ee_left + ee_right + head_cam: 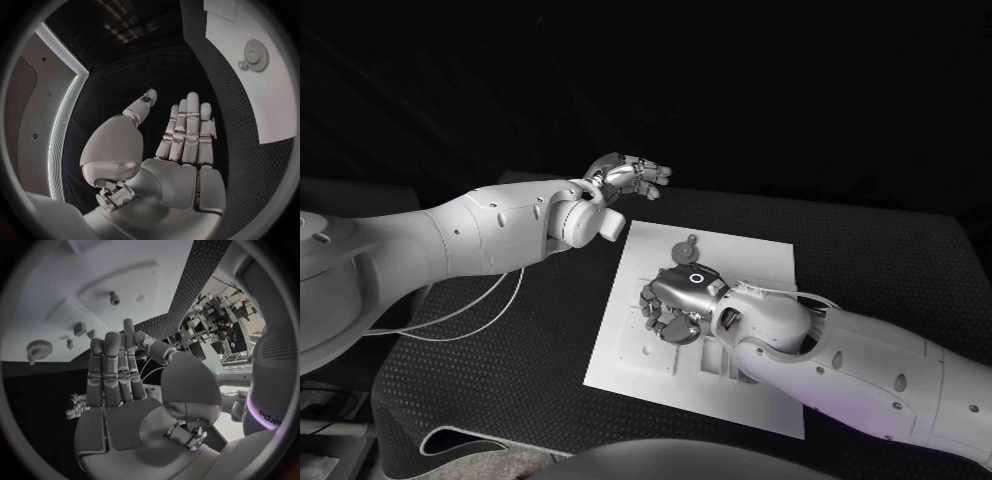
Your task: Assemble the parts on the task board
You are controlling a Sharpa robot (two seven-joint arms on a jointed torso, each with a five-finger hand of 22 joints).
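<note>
Right hand (678,305) hovers closed, holding a small part, over the flat white plastic task board (759,258); left hand (629,176) idle (empty). Carry the held part to its place on the board.

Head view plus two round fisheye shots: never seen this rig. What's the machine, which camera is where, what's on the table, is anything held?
It is a robot with two white arms, each ending in a silver many-fingered hand. The square picture looks down from its head; each round one comes from a camera at a wrist, behind that arm's own hand. On the black table lies the white task board, with a gear near its far end. The left hand is raised beyond the board, fingers straight and apart, holding nothing. The right hand is above the board, fingers curled in toward the thumb, holding a small part.
</note>
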